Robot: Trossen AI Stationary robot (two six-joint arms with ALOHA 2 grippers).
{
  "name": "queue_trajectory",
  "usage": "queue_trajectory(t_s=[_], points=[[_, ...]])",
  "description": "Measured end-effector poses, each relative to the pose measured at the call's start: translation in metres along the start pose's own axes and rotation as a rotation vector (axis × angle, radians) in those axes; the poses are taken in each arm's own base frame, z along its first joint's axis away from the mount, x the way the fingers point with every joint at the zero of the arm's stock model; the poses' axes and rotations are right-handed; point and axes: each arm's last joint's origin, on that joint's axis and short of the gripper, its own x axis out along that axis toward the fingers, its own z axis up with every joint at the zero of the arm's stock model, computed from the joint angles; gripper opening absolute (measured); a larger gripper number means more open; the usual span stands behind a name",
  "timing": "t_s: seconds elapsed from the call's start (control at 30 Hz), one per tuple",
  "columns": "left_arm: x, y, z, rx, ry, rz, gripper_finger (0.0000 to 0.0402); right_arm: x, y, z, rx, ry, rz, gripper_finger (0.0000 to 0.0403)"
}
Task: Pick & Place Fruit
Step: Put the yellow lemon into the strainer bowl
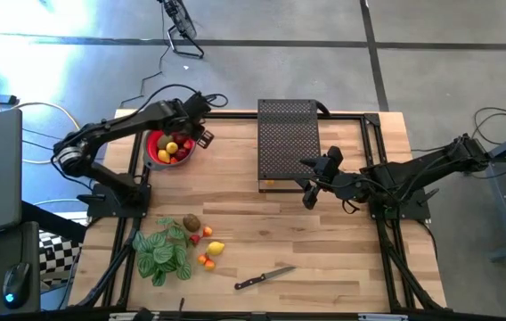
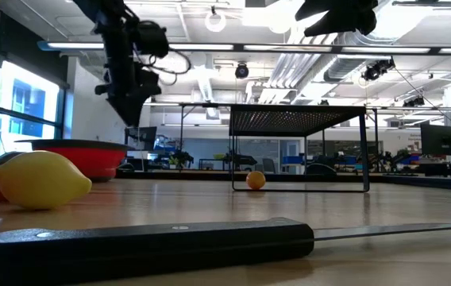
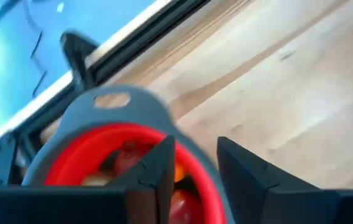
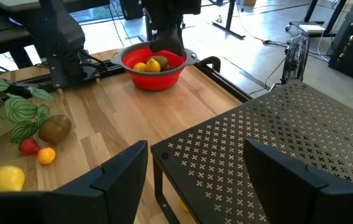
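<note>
Your left pincer [image 1: 201, 135] hangs over the far-right rim of the red bowl [image 1: 155, 153] at the tabletop's [image 1: 342, 259] back-left; the left wrist view shows its fingers [image 3: 158, 168] a little apart with nothing between them, right above the bowl's contents; the bowl already has several fruit in it [image 1: 173, 150], yellow and red pieces among them; the rest of the fruit sits near the front-left beside the green striped plant [image 1: 162, 251]: a brown kiwi [image 1: 191, 222], a yellow lemon [image 1: 216, 248], and small red and orange pieces [image 1: 205, 260] close around them; one small orange fruit [image 2: 256, 180] lies under the black perforated rack [image 1: 287, 143] at mid-back, seen best in the low view; your right pincer [image 1: 308, 183] waits at the rack's front-right corner, raised off the wood, fingers [image 4: 122, 171] spread wide and holding nothing; a black-handled knife [image 1: 264, 279] lies toward the front edge, well apart from both arms and just right of the loose fruit.
</note>
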Motion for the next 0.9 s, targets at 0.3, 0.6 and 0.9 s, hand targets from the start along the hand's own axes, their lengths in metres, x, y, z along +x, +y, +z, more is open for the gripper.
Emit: queue_trajectory(t_s=[0.3,0.6,0.9], points=[[-0.036,-0.017,-0.006,0.125,-0.145,-0.087,0.0042,0.0,0.0,0.0,0.0,0.0,0.0,0.0258],[-0.074,-0.031,-0.023,0.202,-0.243,-0.183,0.0006,0.0,0.0,0.0,0.0,0.0,0.0,0.0258],[-0.104,-0.049,-0.043,0.314,-0.294,-0.377,0.0005,0.0,0.0,0.0,0.0,0.0,0.0,0.0258]])
